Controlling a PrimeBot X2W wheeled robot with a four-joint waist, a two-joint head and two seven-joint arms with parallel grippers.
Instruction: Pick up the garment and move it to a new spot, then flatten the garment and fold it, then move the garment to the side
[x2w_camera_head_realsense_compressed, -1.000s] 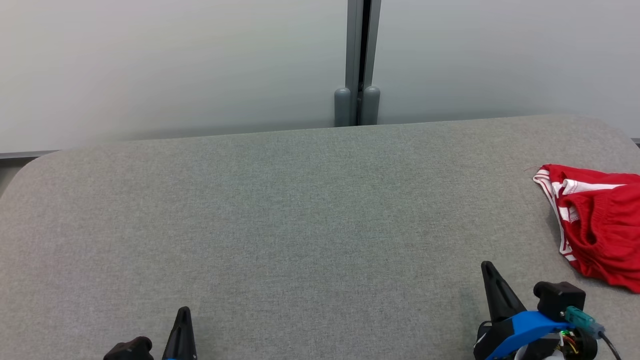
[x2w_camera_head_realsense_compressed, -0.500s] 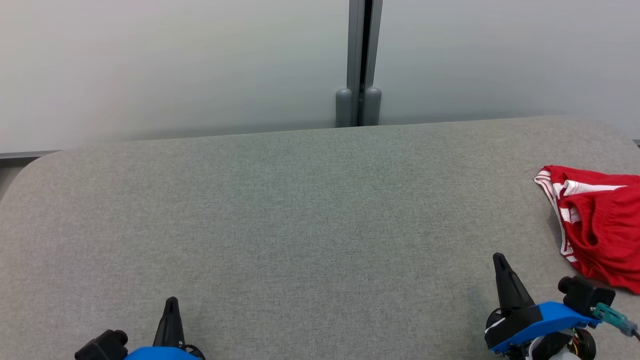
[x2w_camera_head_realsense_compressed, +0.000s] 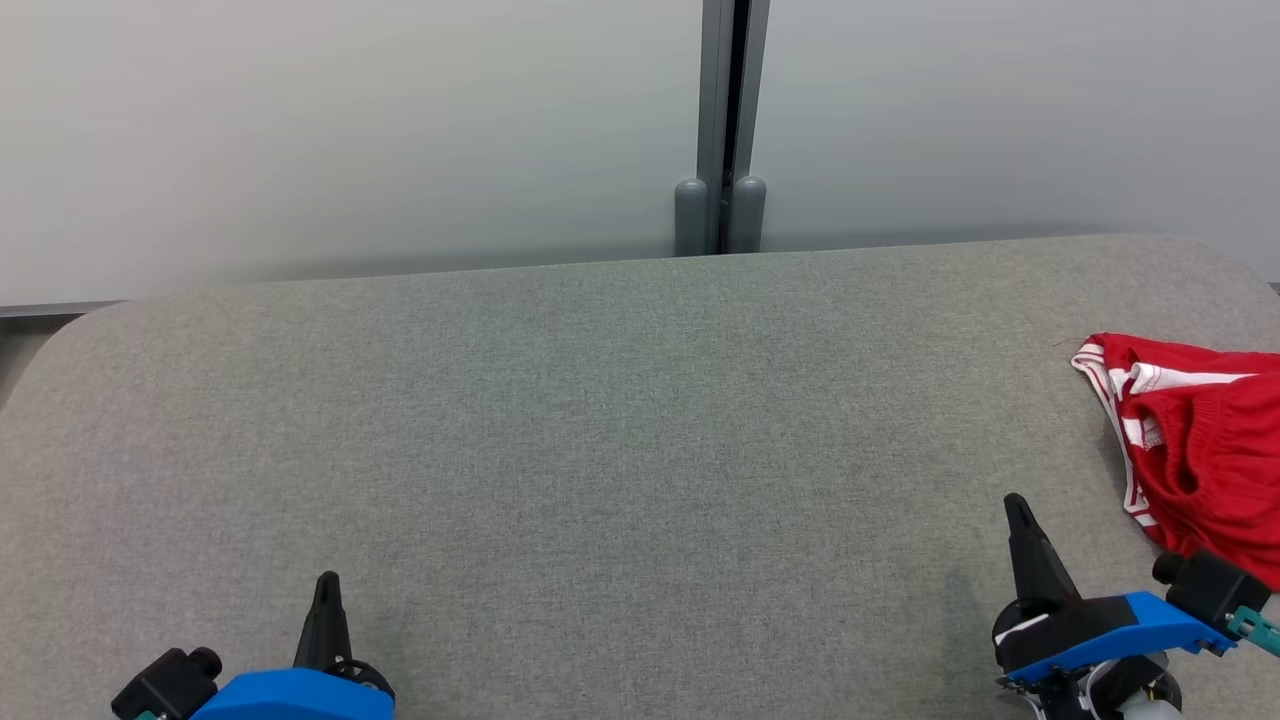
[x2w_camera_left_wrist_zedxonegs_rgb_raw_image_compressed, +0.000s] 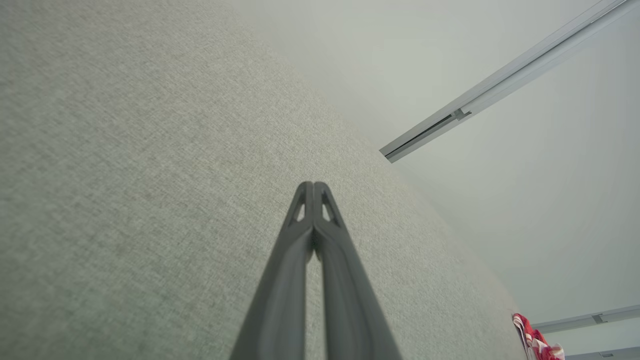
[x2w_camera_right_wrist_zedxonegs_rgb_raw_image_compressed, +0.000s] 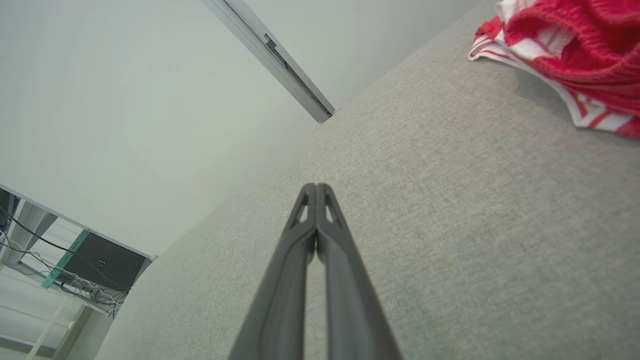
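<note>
Over the grey surface (x2w_camera_head_realsense_compressed: 600, 400), left claw (x2w_camera_head_realsense_compressed: 325, 582) and right claw (x2w_camera_head_realsense_compressed: 1016, 503) pinched together, empty; garment (x2w_camera_head_realsense_compressed: 1215, 460) lies far right

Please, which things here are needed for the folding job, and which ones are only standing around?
For the job: grey padded table; red garment, crumpled near its right edge; left gripper, shut; right gripper, shut.
Not for the job: grey post at the wall; dark box with cables.

The garment (x2w_camera_head_realsense_compressed: 1215, 470) is bright red with white stripes along its edges. The worktop (x2w_camera_head_realsense_compressed: 600, 450) is speckled grey fabric. The left claw (x2w_camera_head_realsense_compressed: 326, 585) and right claw (x2w_camera_head_realsense_compressed: 1016, 505) are black, on blue mounts (x2w_camera_head_realsense_compressed: 300, 695). The wall (x2w_camera_head_realsense_compressed: 300, 130) is pale grey-green.
</note>
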